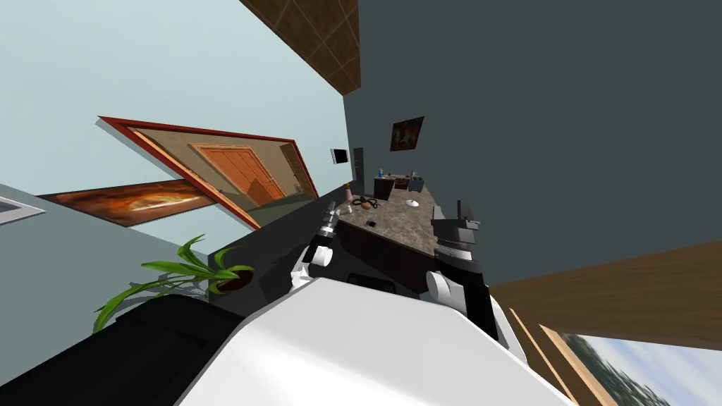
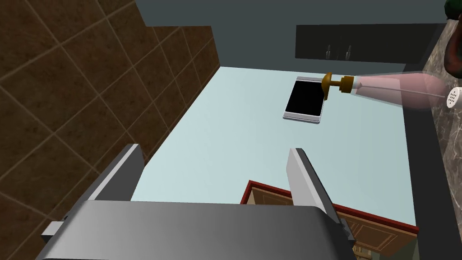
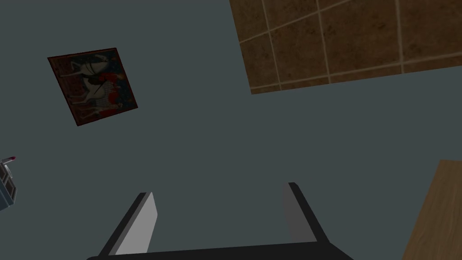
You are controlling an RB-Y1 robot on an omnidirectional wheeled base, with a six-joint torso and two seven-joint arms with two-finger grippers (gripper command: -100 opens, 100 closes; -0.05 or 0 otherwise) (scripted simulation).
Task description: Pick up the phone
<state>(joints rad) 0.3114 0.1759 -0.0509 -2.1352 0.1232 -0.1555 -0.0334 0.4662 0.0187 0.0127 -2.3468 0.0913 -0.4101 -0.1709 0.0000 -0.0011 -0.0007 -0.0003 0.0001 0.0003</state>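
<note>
Though the left hand (image 2: 216, 176) and the right hand (image 3: 221, 212) both hang spread by the worktop (image 1: 402, 225), the phone (image 1: 370, 223) lies flat just past the left one. It is probably light, stiff and slick, best pinched across its long edges. A pink bottle (image 2: 388, 88) stands farther off.

The counter (image 1: 402, 225) top looks like smooth, mottled brown stone. The bottle (image 2: 397, 90) is clear, pinkish and glassy, with a brass-coloured pump. The tiles (image 2: 67, 90) are matt brown. The left jaws are smooth matt grey.
</note>
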